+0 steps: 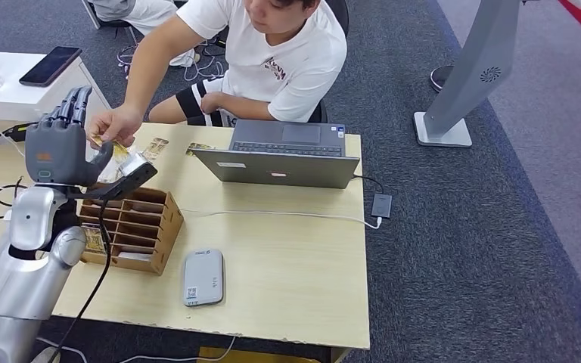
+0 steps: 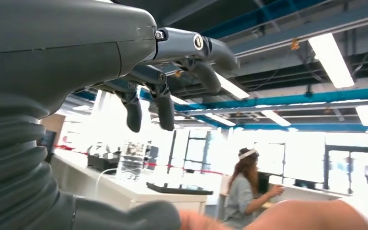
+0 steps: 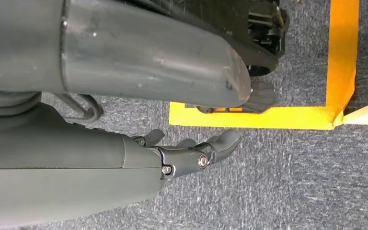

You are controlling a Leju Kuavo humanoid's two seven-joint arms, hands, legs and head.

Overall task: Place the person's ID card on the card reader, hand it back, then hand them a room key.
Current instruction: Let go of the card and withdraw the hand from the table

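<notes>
My left hand, fingers spread and empty, meets the person's hand holding a card; mistimed closing risks dropping it; right hand hangs loosely open.

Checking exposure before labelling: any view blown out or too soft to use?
Head view: evenly lit and sharp, left hand and card reader both clear. Left wrist view: windows and ceiling lights blown out, background hazy, person's hand blurred up close. Right wrist view: dim but sharp, right hand over carpet.

Grey card reader, brown wooden organizer, pale wood table
</notes>
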